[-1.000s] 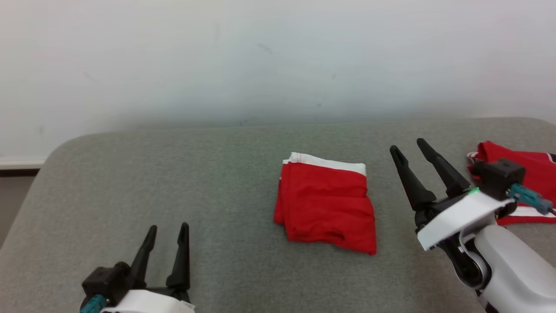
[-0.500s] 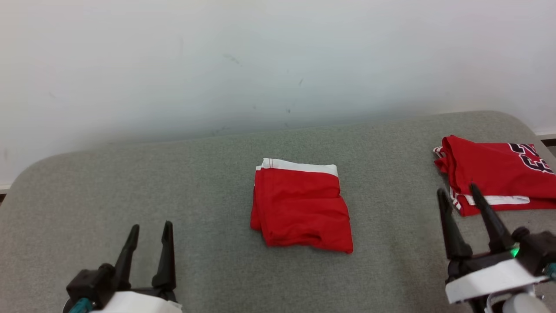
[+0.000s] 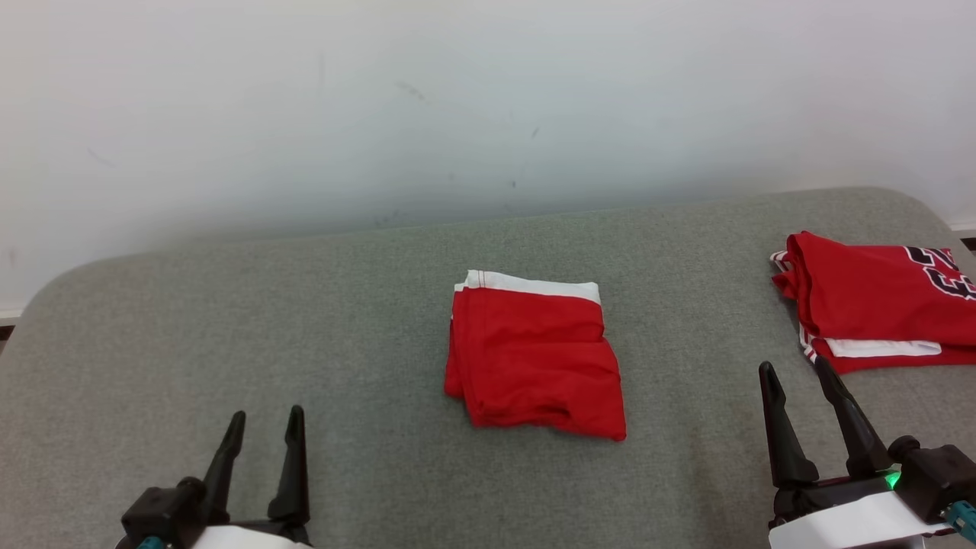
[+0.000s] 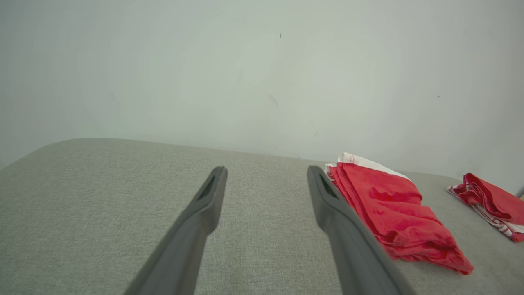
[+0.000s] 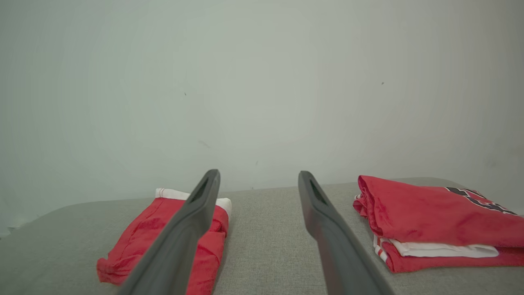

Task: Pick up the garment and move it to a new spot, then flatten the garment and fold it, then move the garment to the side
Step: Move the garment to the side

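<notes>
A: What's nearest?

B: L gripper at lower left, R gripper at lower right. Both released, fingers apart, nothing btwn them.

A: Surface?

B: Grey woven surface, padded look, rounded corners, runs right across the head view.

A: And the garment?

B: The garment lies mid-surface, further out than both grippers & touching neither. It's red, folded to a rough rectangle, w/ a white band along the far edge. Stacked fold edges show on its left side. The near edge is a bit rumpled.

A: Anything past it?

B: Folded red jersey at far right, w/ white trim & black lettering, well apart from the garment. Behind it all is a plain pale wall w/ a few faint scuffs.
</notes>
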